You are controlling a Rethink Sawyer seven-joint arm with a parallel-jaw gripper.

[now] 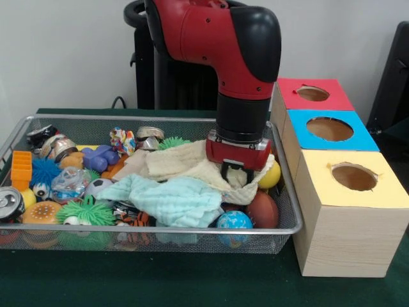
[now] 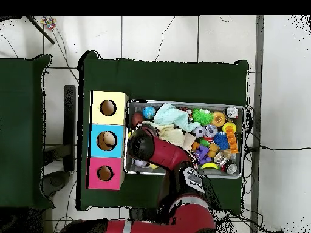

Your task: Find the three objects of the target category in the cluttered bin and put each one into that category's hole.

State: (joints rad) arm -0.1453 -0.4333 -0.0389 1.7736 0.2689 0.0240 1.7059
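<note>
Counter (image 1: 192, 281) covered in dark green cloth. Directly on it: wire bin (image 1: 153, 233) and, just beside it, a row of three boxes (image 1: 345, 224), each with a top hole.

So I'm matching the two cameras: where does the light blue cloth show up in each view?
Front view: light blue cloth lies at the bin's near middle, left of the gripper.
Overhead view: cloth at the bin's top edge.
Shared landmark: yellow box.

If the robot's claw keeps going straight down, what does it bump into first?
Most likely the cream cloth. The gripper points down and already sits at that cloth's folds, though what lies beneath is hidden.
</note>
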